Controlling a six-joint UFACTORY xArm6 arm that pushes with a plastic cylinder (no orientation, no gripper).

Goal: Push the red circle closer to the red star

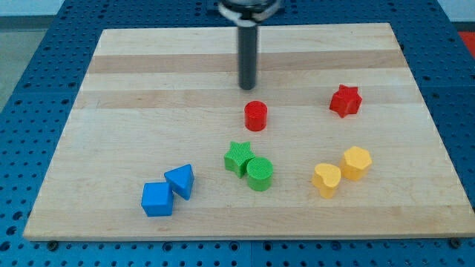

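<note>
My tip point(246, 87) rests on the wooden board point(148, 89), toward the far middle of it, and being a plain dark rod it has nothing to open or close and grips nothing. Just on the near side of it, close but apart, stands the red circle point(255, 116) (a short upright cylinder). The red star point(345, 101) lies well to the right of the circle and slightly farther back, with bare wood between them. Nearer than the circle, the green star point(238, 157) and the green circle point(260, 173) sit touching each other. To their right, the yellow heart point(326, 179) and the yellow hexagon point(356, 162) sit just beside one another. At the near left, the blue cube point(156, 199) touches the blue triangle point(180, 181).
</note>
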